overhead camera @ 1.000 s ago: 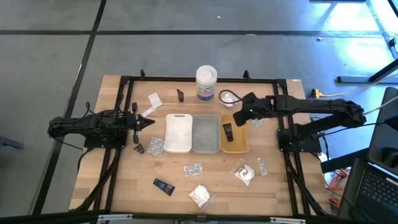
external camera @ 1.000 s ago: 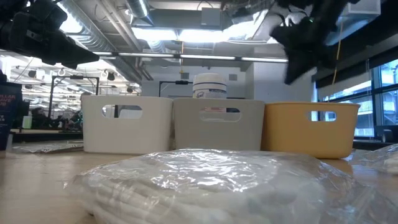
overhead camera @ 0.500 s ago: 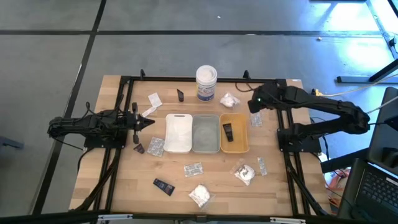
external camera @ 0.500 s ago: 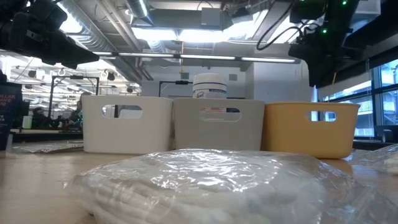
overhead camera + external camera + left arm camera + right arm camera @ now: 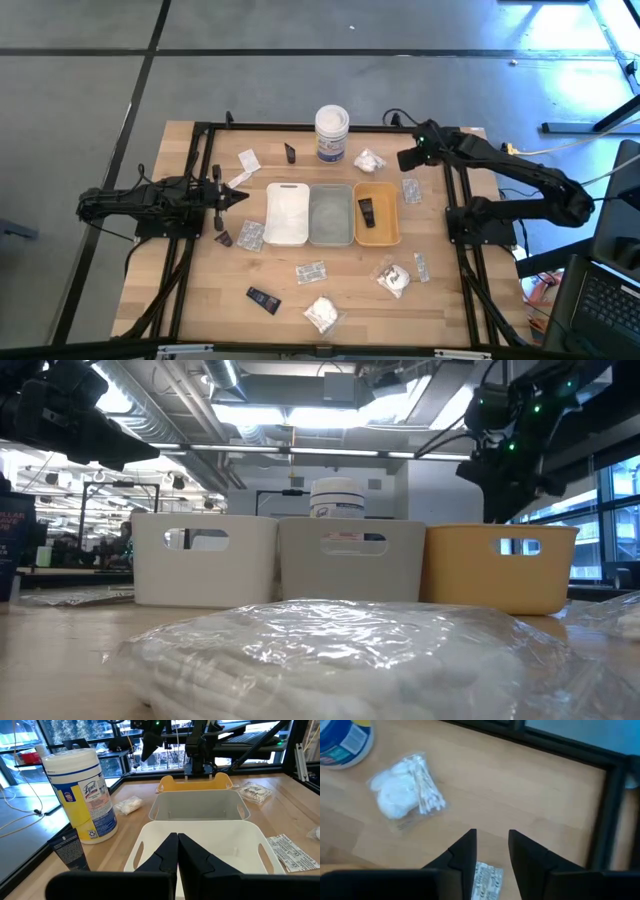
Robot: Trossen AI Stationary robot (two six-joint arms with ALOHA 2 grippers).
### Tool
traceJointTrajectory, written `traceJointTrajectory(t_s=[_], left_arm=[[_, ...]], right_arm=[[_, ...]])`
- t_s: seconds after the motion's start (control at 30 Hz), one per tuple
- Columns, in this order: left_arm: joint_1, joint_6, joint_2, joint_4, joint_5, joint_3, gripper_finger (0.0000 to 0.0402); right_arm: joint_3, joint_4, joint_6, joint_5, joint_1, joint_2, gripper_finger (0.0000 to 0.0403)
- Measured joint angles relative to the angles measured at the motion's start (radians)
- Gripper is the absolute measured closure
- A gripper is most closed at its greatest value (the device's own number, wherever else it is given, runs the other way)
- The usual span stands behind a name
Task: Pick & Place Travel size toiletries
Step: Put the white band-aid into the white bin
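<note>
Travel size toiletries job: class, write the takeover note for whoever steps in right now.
Right hand: open, empty, raised over the table's far right, near the white bundle.
Left hand: shut, empty, waiting left of the white tray.
Done: one black tube lies in the orange tray.
Left: the sachets, bundles and tubes scattered on the table; the white and grey trays look empty.

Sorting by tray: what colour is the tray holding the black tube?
Orange tray; the black tube lies inside. Best in the high view.

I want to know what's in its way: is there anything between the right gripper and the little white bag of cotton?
No. In the right wrist view, only bare wood separates the right gripper from the cotton bag.
</note>
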Motion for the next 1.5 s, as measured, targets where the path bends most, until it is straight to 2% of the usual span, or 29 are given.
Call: traceJointTrajectory(t_s=[0.2, 0.33, 0.57, 0.67, 0.97, 1.23, 1.5], left_arm=[[0.0, 0.0, 0.0, 0.0, 0.0, 0.0, 0.0398], [0.0, 0.0, 0.0, 0.0, 0.0, 0.0, 0.0398], [0.0, 0.0, 0.0, 0.0, 0.0, 0.0, 0.0398], [0.0, 0.0, 0.0, 0.0, 0.0, 0.0, 0.0398], [0.0, 0.0, 0.0, 0.0, 0.0, 0.0, 0.0398], [0.0, 0.0, 0.0, 0.0, 0.0, 0.0, 0.0398], [0.0, 0.0, 0.0, 0.0, 0.0, 0.0, 0.0398]], right_arm=[[-0.051, 0.049, -0.063, -0.06, -0.074, 0.0, 0.0291], [-0.107, 0.058, -0.077, -0.093, -0.105, -0.006, 0.0277], [-0.198, 0.17, -0.107, -0.177, -0.155, -0.071, 0.0248], [-0.22, 0.18, -0.116, -0.24, -0.164, -0.114, 0.0237], [-0.266, 0.154, -0.052, -0.329, -0.137, -0.238, 0.022], [-0.275, 0.114, 0.137, -0.331, -0.078, -0.254, 0.024], [-0.276, 0.076, 0.211, -0.242, 0.012, -0.23, 0.0256]])
